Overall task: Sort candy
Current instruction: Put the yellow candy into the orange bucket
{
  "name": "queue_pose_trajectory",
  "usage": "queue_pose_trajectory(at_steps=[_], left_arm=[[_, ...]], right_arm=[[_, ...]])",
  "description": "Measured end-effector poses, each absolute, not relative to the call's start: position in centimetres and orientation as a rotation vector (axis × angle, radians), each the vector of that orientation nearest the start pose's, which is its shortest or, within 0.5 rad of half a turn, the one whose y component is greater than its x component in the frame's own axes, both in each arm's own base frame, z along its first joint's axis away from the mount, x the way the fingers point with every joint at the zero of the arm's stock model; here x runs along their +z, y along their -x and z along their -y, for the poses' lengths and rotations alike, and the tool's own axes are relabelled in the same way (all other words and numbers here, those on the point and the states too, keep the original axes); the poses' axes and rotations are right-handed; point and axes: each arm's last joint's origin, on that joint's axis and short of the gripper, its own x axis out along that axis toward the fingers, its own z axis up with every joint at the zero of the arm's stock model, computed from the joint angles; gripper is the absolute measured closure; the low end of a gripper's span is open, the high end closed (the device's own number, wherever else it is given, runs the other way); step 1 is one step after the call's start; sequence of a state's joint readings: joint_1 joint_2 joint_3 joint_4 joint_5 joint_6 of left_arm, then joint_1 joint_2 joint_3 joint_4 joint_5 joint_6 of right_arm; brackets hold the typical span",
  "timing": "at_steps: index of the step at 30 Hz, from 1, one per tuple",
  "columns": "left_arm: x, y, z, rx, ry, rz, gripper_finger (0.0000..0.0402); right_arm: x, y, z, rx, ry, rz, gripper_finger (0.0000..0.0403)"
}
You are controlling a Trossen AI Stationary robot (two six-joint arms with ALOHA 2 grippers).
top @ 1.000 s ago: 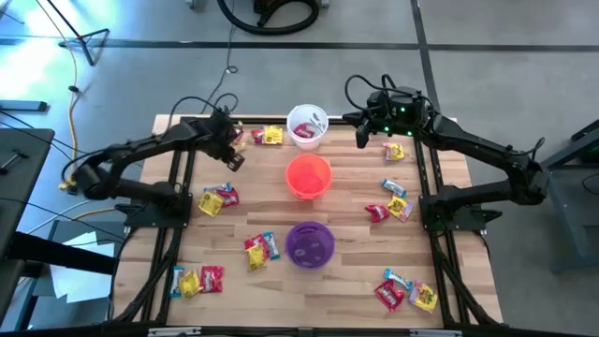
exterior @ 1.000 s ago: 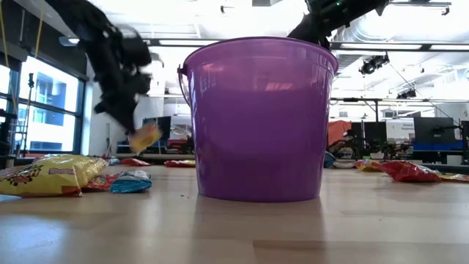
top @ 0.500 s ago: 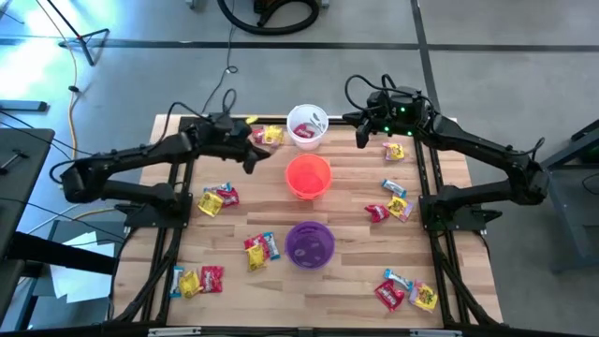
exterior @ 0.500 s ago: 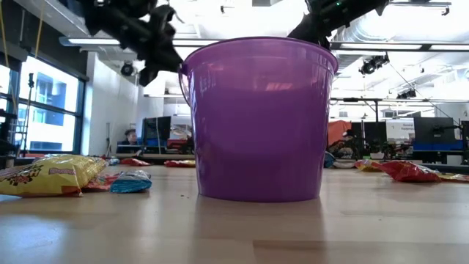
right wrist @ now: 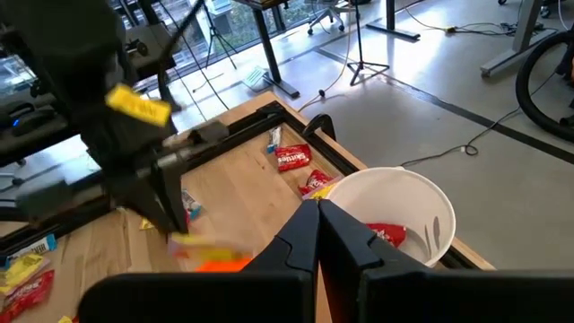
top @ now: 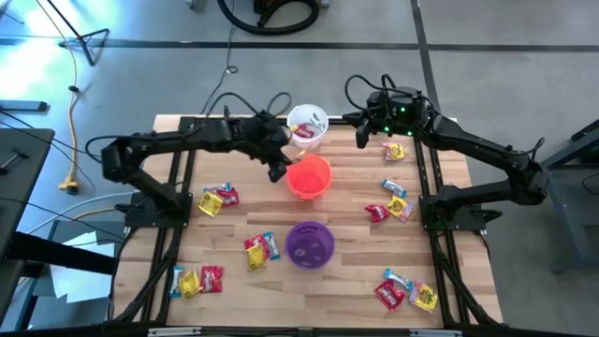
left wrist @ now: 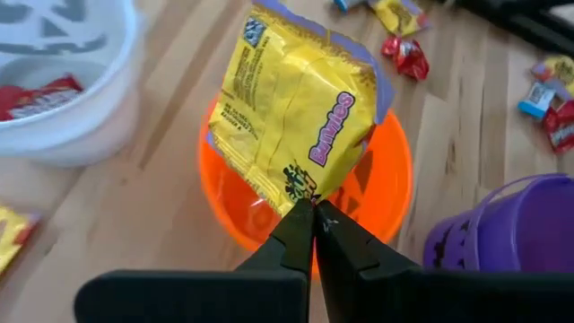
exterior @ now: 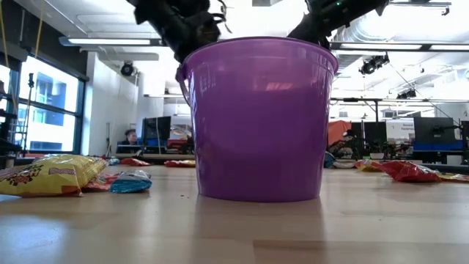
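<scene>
My left gripper is shut on a yellow candy packet and hovers over the orange cup, at that cup's left rim in the high view. My right gripper is shut and holds nothing; it waits above the table's far right part, just right of the white cup. Red candy lies in the white cup. The purple cup stands nearer. More candy lies loose on the wood at the left and the right. My left gripper pinches the yellow packet by one end edge between its two fingers, which slant down from the table's left. The packet is lifted clear and reaches past the fingertips over the orange cup's opening.
Candy clusters lie at the near left, the near middle, the near right and the far right. The three cups stand in a line down the table's middle. In the low view the purple cup hides only the middle of the table.
My left gripper has risen and swung from the table's far left toward the right, carrying the yellow packet shut between its fingers until it is over the orange cup. My right arm has kept still.
</scene>
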State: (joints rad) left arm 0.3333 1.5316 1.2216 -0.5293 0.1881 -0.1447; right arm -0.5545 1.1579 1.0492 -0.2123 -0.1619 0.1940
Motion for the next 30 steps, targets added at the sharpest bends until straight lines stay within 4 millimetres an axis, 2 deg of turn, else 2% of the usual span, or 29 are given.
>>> queue_pose_trajectory(at_steps=[9, 15, 19, 23, 30], left_arm=[[25.9, -33.8, -9.3, 0.152, 0.328, -0.885, 0.0401], [23.9, -34.9, -9.8, 0.178, 0.302, -1.023, 0.0401], [23.2, -35.8, -10.1, 0.175, 0.299, -1.055, 0.0401], [23.2, -36.3, -10.0, 0.161, 0.287, -1.058, 0.0401], [22.6, -36.2, -10.1, 0.166, 0.305, -1.103, 0.0401]], right_arm=[[34.9, -21.9, 13.0, -0.416, -0.292, -0.265, 0.0401], [34.8, -21.9, 13.0, -0.413, -0.292, -0.265, 0.0401], [34.8, -21.9, 13.0, -0.413, -0.293, -0.267, 0.0401], [34.8, -21.9, 13.0, -0.414, -0.295, -0.272, 0.0401], [34.8, -21.9, 13.0, -0.413, -0.287, -0.274, 0.0401]])
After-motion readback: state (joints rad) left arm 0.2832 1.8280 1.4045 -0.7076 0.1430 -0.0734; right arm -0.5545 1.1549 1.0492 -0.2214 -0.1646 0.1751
